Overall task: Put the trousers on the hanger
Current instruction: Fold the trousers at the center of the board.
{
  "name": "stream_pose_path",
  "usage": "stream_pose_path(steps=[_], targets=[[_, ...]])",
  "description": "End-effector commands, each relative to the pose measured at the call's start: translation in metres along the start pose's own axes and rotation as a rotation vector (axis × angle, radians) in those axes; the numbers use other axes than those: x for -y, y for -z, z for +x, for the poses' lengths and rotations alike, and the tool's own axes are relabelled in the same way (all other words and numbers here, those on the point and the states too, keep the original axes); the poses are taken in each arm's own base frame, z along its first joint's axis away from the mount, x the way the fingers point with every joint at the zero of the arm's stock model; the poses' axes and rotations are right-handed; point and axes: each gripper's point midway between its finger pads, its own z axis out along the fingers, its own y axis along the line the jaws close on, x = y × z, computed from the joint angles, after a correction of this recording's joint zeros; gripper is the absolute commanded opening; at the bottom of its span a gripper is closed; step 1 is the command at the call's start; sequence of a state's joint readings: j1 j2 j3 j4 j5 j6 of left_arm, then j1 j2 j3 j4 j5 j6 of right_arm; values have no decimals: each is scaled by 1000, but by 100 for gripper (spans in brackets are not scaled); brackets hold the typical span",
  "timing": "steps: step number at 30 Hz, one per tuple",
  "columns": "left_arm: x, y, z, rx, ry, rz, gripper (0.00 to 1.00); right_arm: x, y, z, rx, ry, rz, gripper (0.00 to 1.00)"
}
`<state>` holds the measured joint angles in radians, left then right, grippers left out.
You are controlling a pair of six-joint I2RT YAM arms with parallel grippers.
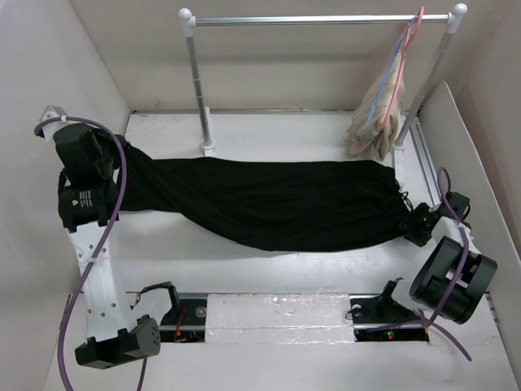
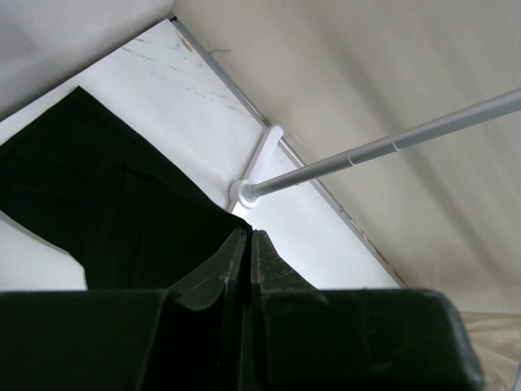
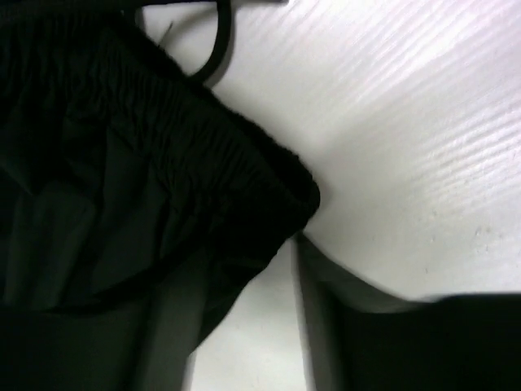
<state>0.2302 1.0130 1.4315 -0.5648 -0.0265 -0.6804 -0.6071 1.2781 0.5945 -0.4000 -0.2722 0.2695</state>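
Note:
The black trousers (image 1: 269, 204) stretch across the table, legs held up off it to the left and waistband to the right. My right gripper (image 1: 417, 224) sits at the waistband end and is open. In the right wrist view the gathered waistband (image 3: 163, 163) drapes over one finger, and white table shows between the jaws (image 3: 244, 273). My left gripper (image 1: 114, 163) is at the leg ends. Its fingers (image 2: 248, 236) are shut together with the trouser fabric (image 2: 98, 195) pinched between their tips and hanging below. The light-blue hanger (image 1: 389, 77) hangs on the rail at the far right.
A clothes rail (image 1: 317, 19) on two posts stands at the back; one post base (image 2: 256, 167) is close to my left fingertips. A pink hanger (image 1: 404, 65) and a beige garment (image 1: 376, 122) hang with the blue hanger. White walls enclose the table.

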Motion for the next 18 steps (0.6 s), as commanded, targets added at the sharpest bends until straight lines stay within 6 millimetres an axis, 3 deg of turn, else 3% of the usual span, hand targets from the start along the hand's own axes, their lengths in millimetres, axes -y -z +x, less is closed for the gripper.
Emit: stream_pose_path(steps=[1, 2, 3, 4, 6, 8, 9, 14, 16, 18], targets=[[14, 7, -13, 62, -12, 67, 0, -3, -8, -16, 53, -3, -6, 46], [4, 3, -15, 85, -16, 28, 0, -2, -10, -17, 51, -1, 2, 32], [-4, 2, -20, 119, -24, -13, 0, 2, -9, -14, 37, 1, 21, 5], [-14, 0, -24, 149, -49, -58, 0, 2, -5, -18, 41, 7, 35, 0], [-40, 0, -37, 223, -71, -204, 0, 6, 15, -16, 32, 55, 61, 0], [-48, 6, -45, 265, -79, -249, 0, 1, 43, -30, 95, 145, 74, 0], [-49, 11, -48, 281, -77, -250, 0, -6, 63, -17, 66, 231, 131, 0], [-68, 14, -48, 286, -76, -356, 0, -38, 106, -15, 120, 393, 104, 0], [-76, 13, -46, 286, -74, -397, 0, -32, 125, -17, 131, 449, 201, 0], [-88, 8, -39, 277, -79, -443, 0, -44, 139, -10, 102, 511, 195, 0]])
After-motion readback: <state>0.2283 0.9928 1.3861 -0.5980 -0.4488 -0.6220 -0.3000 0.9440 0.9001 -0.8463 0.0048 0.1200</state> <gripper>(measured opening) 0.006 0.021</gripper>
